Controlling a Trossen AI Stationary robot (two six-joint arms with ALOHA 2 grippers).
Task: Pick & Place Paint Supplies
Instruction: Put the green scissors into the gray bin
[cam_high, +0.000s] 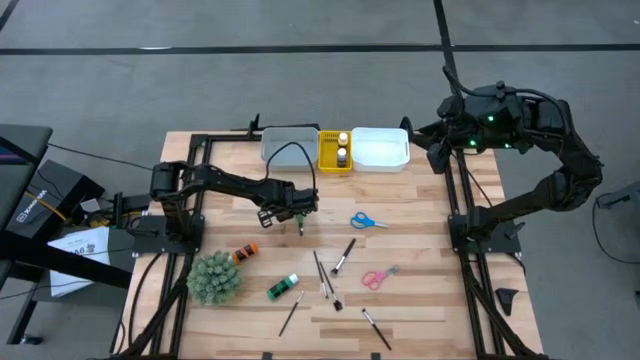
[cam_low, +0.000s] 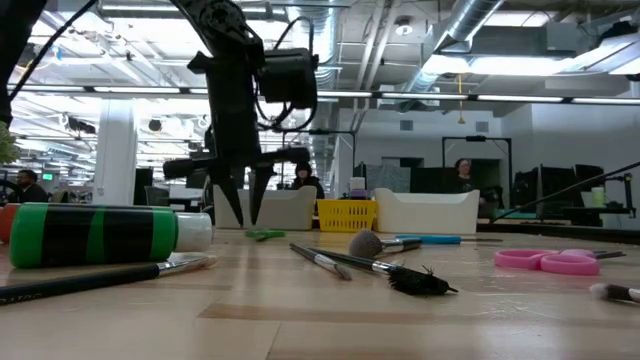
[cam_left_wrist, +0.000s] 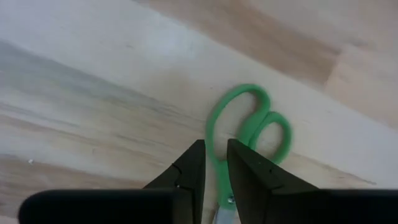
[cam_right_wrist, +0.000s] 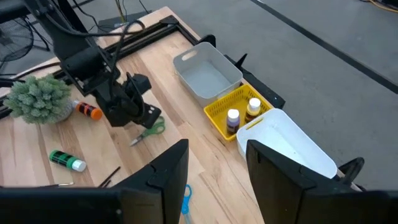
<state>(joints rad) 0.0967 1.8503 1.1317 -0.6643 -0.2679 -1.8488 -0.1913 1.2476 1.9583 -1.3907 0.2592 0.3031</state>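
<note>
High view, scissors: the green-handled scissors (cam_high: 299, 221) lie on the wooden table (cam_high: 420, 250) directly below the left gripper (cam_high: 297, 212), mostly hidden by it; blade end points toward the table's front edge
High view, nearer arm: the left arm reaches over them; the right gripper (cam_high: 437, 152) waits well apart, raised past the white tray (cam_high: 381, 149)
High view, other supplies: blue scissors (cam_high: 368, 221), pink scissors (cam_high: 379, 276), green paint bottle (cam_high: 282, 288), orange paint bottle (cam_high: 245, 251) and several brushes lie spread over the table
Low view, tool: left gripper (cam_low: 246, 205) hangs fingers-down, tips just above or at the table, a narrow gap between them
Left wrist view, relation: fingertips (cam_left_wrist: 194, 163) straddle the scissors (cam_left_wrist: 249, 124) near the pivot; handles point away from the gripper, long axis roughly in line with it
Left wrist view, state: jaws slightly parted, not clamped; whether they touch the scissors is unclear
Right wrist view, tool: right gripper (cam_right_wrist: 214, 165) partly open, holding nothing; yellow tray (cam_right_wrist: 239, 112) holds two bottles
</note>
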